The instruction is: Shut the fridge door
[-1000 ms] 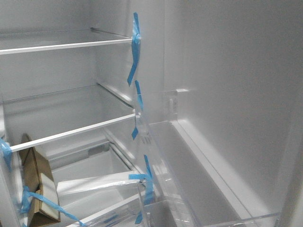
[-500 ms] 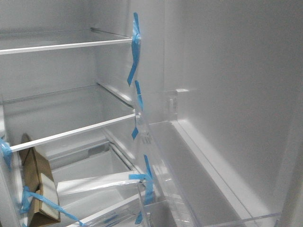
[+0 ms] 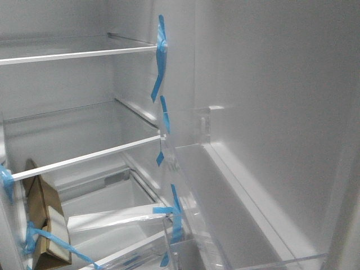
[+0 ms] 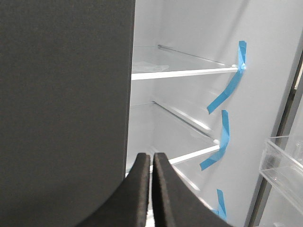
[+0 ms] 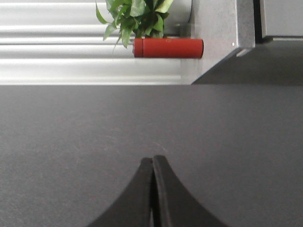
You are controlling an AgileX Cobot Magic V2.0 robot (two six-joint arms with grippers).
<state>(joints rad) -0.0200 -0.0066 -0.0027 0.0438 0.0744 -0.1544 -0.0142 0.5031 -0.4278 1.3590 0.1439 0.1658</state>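
Fridge door (image 3: 270,84) seen ajar at right of front view, white lining and clear bin (image 3: 242,236) facing shelves (image 3: 84,154). Dark outer face filled across right wrist view. Right gripper (image 5: 152,163) pressed together, nothing held, tips seemingly against that face. Left gripper (image 4: 150,158) also together, empty, beside dark grey panel (image 4: 61,104). Risk judged: closed tips sliding off smooth handleless face, door left ajar.

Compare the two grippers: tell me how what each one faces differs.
The left gripper points at the open fridge interior with glass shelves and blue tape, a dark panel beside it. The right gripper faces a plain dark grey surface, seemingly the fridge door's outer face, with a potted plant beyond. Both are shut, holding nothing.
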